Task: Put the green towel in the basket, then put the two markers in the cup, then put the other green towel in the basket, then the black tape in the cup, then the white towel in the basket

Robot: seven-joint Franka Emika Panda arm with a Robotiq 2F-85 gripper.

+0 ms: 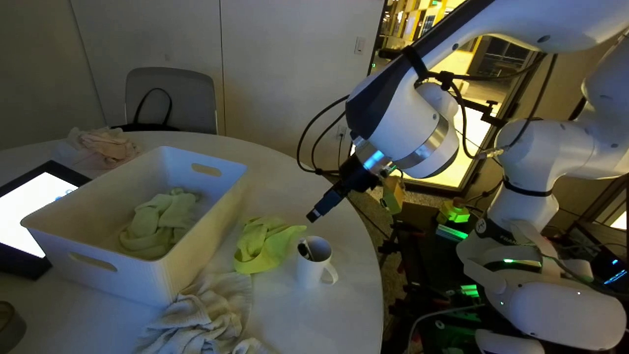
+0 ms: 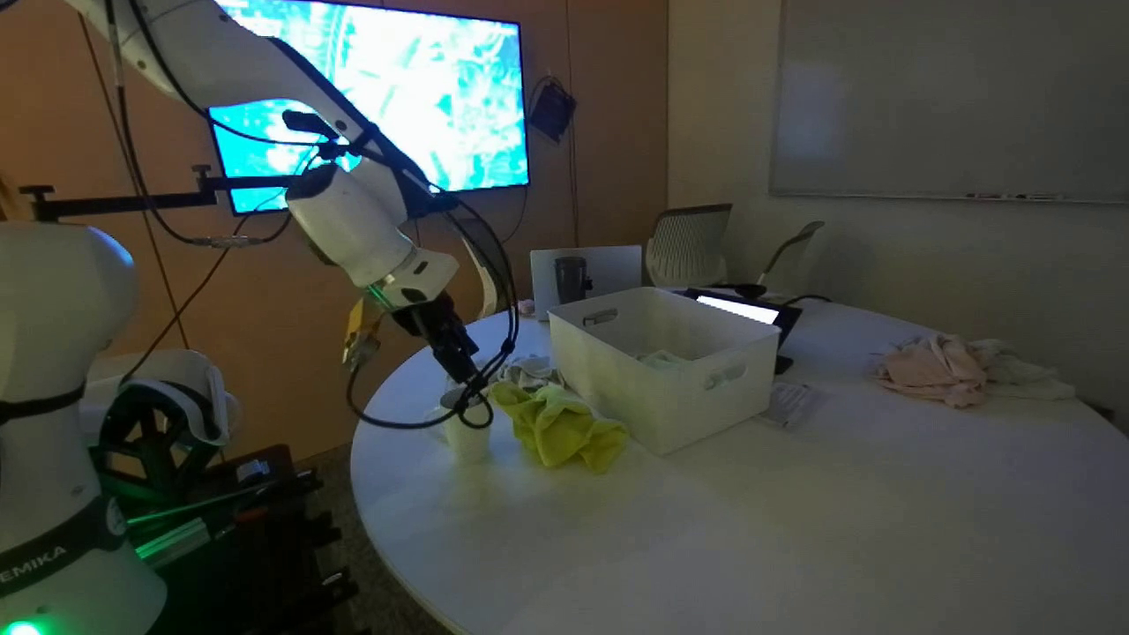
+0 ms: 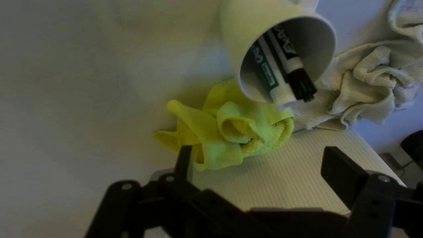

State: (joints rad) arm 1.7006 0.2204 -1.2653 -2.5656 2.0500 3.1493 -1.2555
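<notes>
My gripper (image 1: 313,216) hangs above the cup with its fingers (image 3: 340,168) wide apart and nothing between them. Below it stands the white cup (image 1: 307,275), upright with its handle. Inside lean two markers, a green-labelled marker (image 3: 268,67) and a black-capped marker (image 3: 286,49). One green towel (image 1: 159,221) lies crumpled in the white basket (image 1: 199,253). The other green towel (image 3: 231,129) sits bunched on the table between cup and basket. Beside the basket is the white towel (image 1: 206,314). I cannot tell whether a dark round object (image 1: 10,327) at the edge is the black tape.
A lit tablet (image 1: 42,206) stands close to the basket's far side. Pinkish cloth (image 2: 935,370) lies farther off on the round table (image 2: 838,520). A laptop (image 2: 622,269) stands behind the basket. Loose arm cables (image 2: 503,326) hang near the gripper.
</notes>
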